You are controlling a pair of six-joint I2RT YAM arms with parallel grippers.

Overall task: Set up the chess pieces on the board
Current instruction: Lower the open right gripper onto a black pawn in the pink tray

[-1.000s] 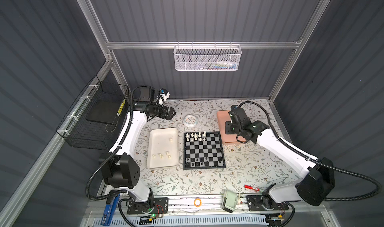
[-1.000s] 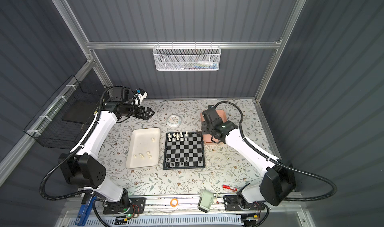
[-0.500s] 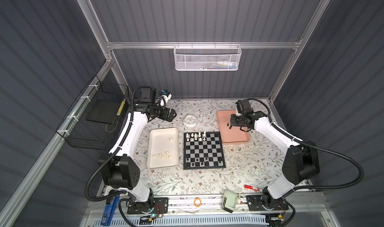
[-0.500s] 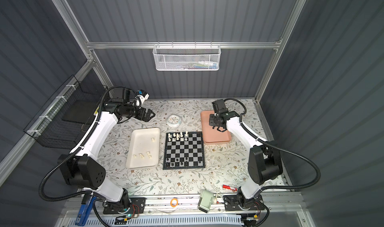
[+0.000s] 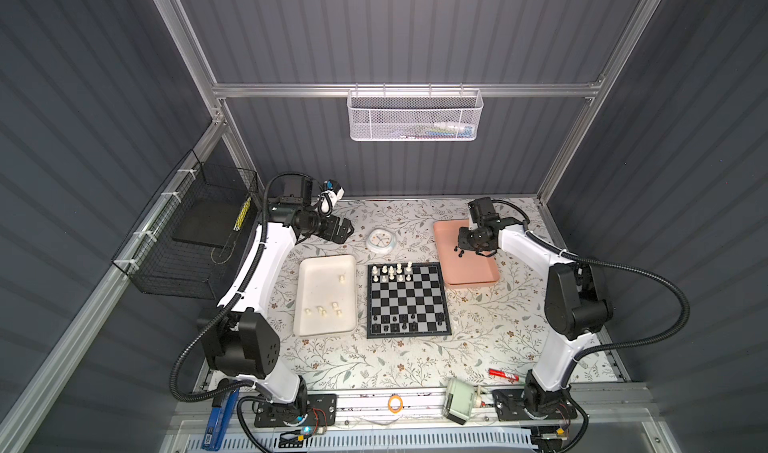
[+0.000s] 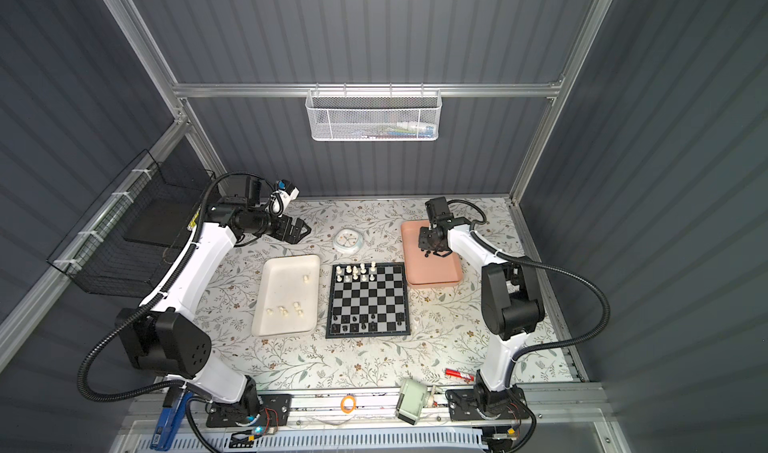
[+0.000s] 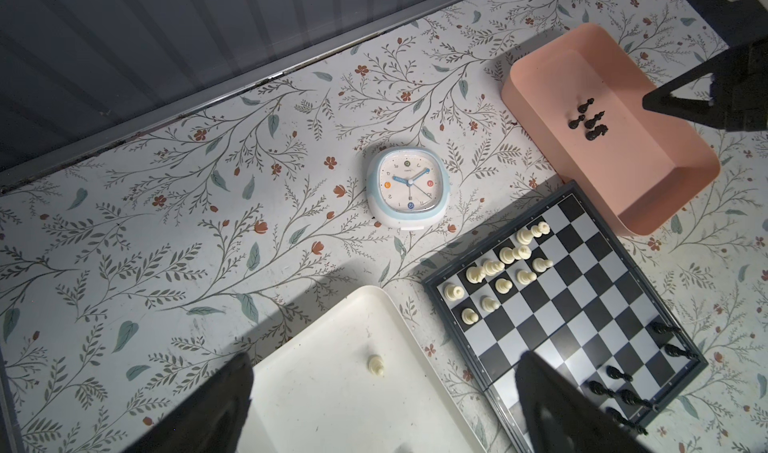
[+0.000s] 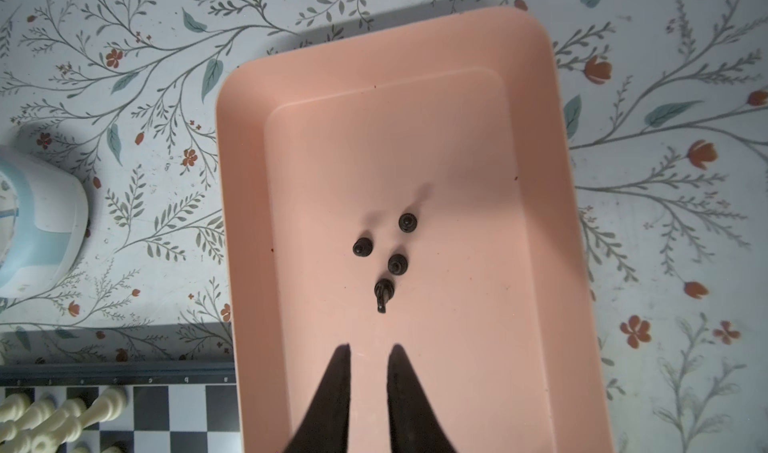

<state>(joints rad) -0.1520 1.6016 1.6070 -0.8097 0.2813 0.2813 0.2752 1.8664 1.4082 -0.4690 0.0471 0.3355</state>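
The board [image 5: 409, 301] [image 6: 368, 301] lies mid-table, with several cream-white chess pieces [image 5: 392, 272] [image 7: 505, 264] on its far rows and several black ones [image 5: 395, 318] on its near rows. More cream pieces [image 5: 324, 309] lie in the white tray [image 5: 326, 280]. Several black pieces [image 8: 397, 264] [image 5: 459, 250] stand in the pink tray [image 5: 469, 272] [image 8: 536, 222]. My right gripper [image 8: 370, 347] [image 5: 477, 252] hangs over that tray just short of them, jaws a narrow gap apart with nothing between. My left gripper [image 7: 382, 357] [image 5: 347, 230] is wide open above the table's back left.
A small white and blue clock [image 5: 380, 239] [image 7: 409, 187] sits between the trays behind the board. A black wire basket [image 5: 195, 239] hangs on the left wall. A red marker [image 5: 503, 375], a pale green device [image 5: 459, 395] and an orange ring [image 5: 395, 403] lie along the front edge.
The right arm has reached forward, its elbow swung inward over the table, and its gripper has settled over the black pieces in the pink tray. The left gripper has barely shifted.
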